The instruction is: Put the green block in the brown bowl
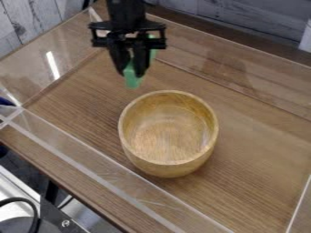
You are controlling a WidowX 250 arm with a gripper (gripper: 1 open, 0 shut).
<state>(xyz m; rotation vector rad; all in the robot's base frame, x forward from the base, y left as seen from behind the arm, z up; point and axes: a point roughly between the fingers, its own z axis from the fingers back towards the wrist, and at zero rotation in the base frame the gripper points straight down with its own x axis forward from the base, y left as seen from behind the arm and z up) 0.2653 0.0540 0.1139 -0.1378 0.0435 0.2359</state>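
The green block (130, 76) hangs slantwise in the air, pinched around its middle by my gripper (129, 65), which is shut on it. The near end of the block shows below the black fingers, and the far end shows behind them to the right. It is lifted off the table, above and just behind the far left rim of the brown bowl (169, 133). The bowl is a round, light wooden one standing on the wooden table with nothing inside it.
A clear acrylic wall (73, 157) runs along the front and left of the wooden tabletop (243, 82). A grey plank wall stands at the back left. Black cables hang near the bottom left corner.
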